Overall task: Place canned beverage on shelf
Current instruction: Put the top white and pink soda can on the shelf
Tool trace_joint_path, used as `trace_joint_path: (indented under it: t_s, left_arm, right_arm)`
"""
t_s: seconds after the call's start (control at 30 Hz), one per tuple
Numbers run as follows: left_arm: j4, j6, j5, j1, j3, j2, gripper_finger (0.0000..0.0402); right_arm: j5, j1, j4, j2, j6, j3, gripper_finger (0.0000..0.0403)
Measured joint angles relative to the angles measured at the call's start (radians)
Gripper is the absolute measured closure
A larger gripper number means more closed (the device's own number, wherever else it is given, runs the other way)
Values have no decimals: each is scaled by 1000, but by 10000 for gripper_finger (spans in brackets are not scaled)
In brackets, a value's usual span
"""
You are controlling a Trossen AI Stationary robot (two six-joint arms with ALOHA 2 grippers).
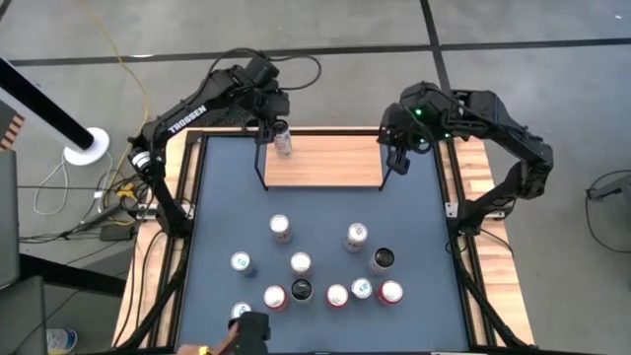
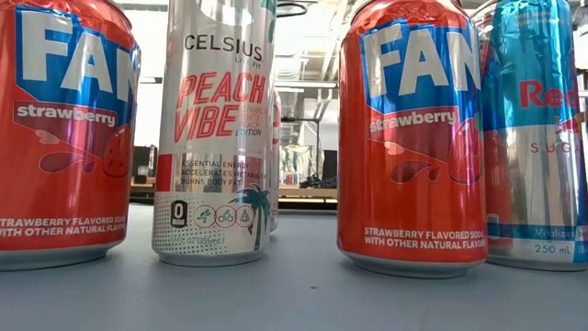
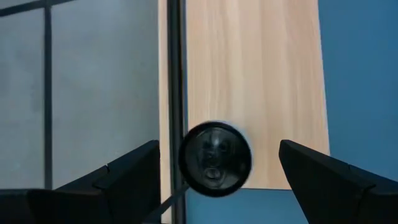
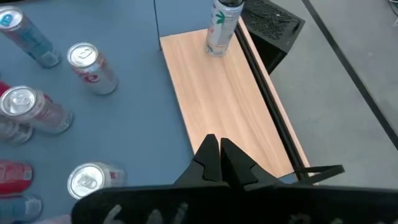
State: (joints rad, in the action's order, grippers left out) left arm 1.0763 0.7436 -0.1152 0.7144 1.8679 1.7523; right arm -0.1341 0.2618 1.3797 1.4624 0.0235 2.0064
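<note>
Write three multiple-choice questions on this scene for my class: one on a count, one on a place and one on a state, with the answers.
1. How many cans stand on the shelf? A one; B two; C four.
2. Where on the shelf does the can stand? A at the left arm's end; B in the middle; C at the right arm's end.
3. Of the left gripper and the right gripper, which has open fingers? A the left; B the right; C both.

Answers:
1 A: the shelf bears a single can.
2 A: the can stands at the end below the left gripper.
3 A: the left fingers are spread either side of the can, while the right fingers are pressed together over the other end.
</note>
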Motion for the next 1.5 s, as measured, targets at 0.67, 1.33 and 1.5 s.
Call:
trace_joint_path:
  t_s: [0.67,1.33,1.5]
  left_arm:
    - [19,27,-82,21,-8,0,81]
    - [4,49,-32,52,-5,77,81]
    - [16,58,-35,50,-5,101,81]
  right_arm:
    - [1,-26,5,0,-5,0,403]
    - [2,-26,6,0,0,0,403]
    - [3,-26,6,0,9,0,403]
